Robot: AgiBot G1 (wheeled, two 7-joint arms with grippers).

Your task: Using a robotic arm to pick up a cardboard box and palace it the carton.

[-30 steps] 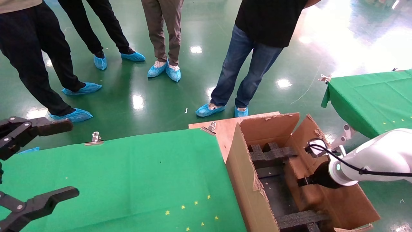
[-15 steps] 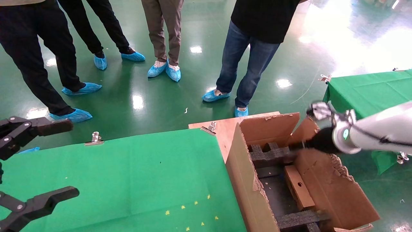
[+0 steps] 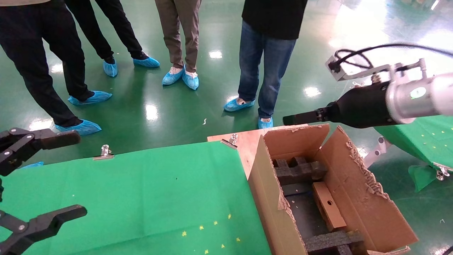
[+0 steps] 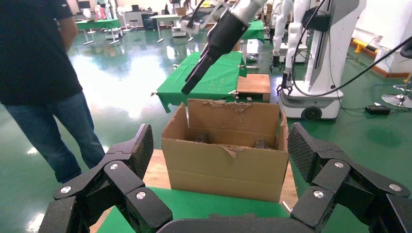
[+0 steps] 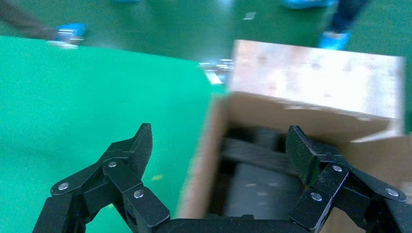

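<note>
From the head view, the cardboard box (image 3: 328, 205) already lies inside the carton (image 3: 279, 212), leaning against the right inner wall between the two black foam inserts (image 3: 299, 170), its round hole facing up. The right gripper (image 3: 288, 120) hangs above and beyond the carton's far flap, carried by the robotic arm (image 3: 407, 99) with its black wrist pointing steeply down; side-on like this, nothing shows between its fingers. The left gripper (image 3: 39, 180) sits at the near left edge over the green counter (image 3: 159, 187), jaws spread and empty. The step in hand looks like the retreat after placing, and doing it well means clearing the ragged flaps without brushing them, since a nudge to the right flap could tip the slim box further. In the left wrist view, the left gripper's fingers (image 4: 126, 170) frame the carton (image 4: 228, 165) from across the counter, and the right arm's gripper (image 4: 187, 90) hovers clear above the far rim, apart from the cardboard. In the right wrist view, the right gripper (image 5: 218, 145) has its jaws spread wide with nothing held, looking down past the carton's (image 5: 209, 160) near wall into the foam-lined interior; the slim box is not visible here.
</note>
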